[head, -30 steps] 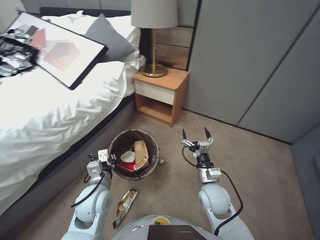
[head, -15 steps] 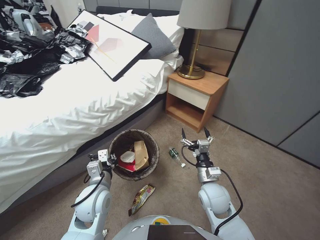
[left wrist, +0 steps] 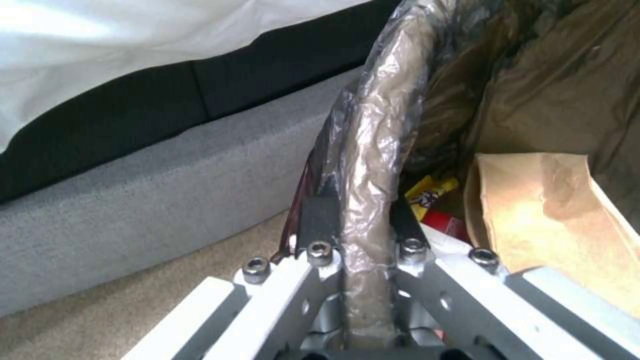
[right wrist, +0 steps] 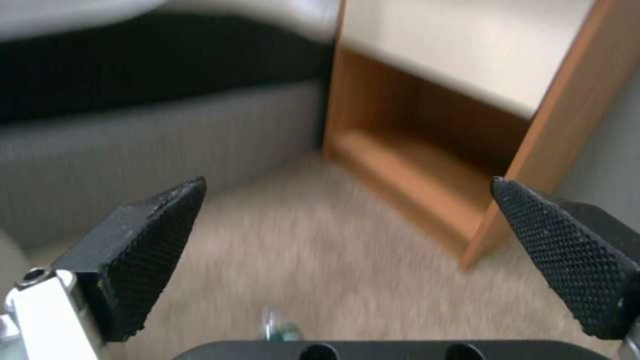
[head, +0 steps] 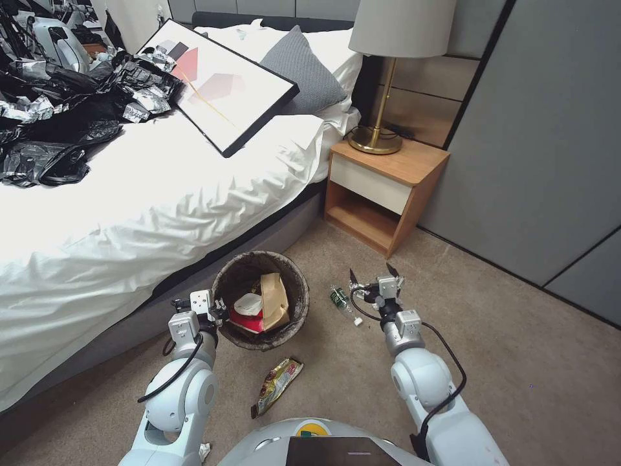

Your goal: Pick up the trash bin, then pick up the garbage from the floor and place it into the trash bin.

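brown-lined trash bin (head: 261, 299) hangs by its near-left rim from the left claw (left wrist: 360, 235), kept beside the bed, while the right claw (head: 374, 279), spread wide, hovers just right of the green-labelled bottle (head: 341, 301) on the floor.

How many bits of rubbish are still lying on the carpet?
3: a green-labelled bottle beside the right hand, a snack wrapper before the bin, a white scrap. More may be hidden.

A bed (head: 149, 213) with white bedding carries a heap of black plastic bags (head: 58, 123), a tilted framed picture (head: 217, 84) and a grey pillow (head: 304, 65), beside a wooden nightstand (head: 381, 188) bearing a brass lamp (head: 388, 71), on beige carpet (head: 517, 362).
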Controlling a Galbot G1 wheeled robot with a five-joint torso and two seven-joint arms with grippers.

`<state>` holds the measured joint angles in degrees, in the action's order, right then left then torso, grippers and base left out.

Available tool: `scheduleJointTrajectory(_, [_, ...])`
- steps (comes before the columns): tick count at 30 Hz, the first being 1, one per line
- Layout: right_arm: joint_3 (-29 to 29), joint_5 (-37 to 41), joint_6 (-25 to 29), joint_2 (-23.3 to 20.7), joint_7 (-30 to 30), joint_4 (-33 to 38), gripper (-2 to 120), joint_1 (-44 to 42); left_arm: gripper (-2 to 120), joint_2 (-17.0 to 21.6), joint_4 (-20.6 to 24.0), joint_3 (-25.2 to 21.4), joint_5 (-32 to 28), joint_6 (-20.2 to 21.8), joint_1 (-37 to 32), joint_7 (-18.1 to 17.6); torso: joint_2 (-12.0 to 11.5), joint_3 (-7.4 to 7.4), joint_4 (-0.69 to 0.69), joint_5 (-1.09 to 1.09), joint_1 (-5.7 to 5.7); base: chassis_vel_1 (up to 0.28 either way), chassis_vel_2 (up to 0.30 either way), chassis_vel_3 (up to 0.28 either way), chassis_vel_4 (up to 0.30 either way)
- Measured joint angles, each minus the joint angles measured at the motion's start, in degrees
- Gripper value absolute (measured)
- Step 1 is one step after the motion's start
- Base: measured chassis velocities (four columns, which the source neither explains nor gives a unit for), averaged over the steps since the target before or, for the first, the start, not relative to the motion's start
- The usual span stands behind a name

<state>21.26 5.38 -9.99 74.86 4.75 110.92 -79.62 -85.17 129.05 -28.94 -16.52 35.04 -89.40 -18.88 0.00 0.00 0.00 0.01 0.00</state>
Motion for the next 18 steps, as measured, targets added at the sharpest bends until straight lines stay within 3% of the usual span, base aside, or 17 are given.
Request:
scheduleJointTrajectory(8, [-5.98,7.76,-7.52,-5.34,-5.07,-11.95,100,10.81,0,0.01,0.00,0.00,0.00,0.00,0.00,0.01,0.00,0.00,0.00,0.00,0.00,0.000,0.000,0.000,0.000])
scheduleJointTrajectory(18, [-14.04,9.02,-9.98,-5.25,-10.99,-30.97,100,24.72,0,0.00,0.00,0.00,0.00,0.00,0.00,0.01,0.00,0.00,0.01,-0.03,0.00,0.000,0.000,0.000,0.000])
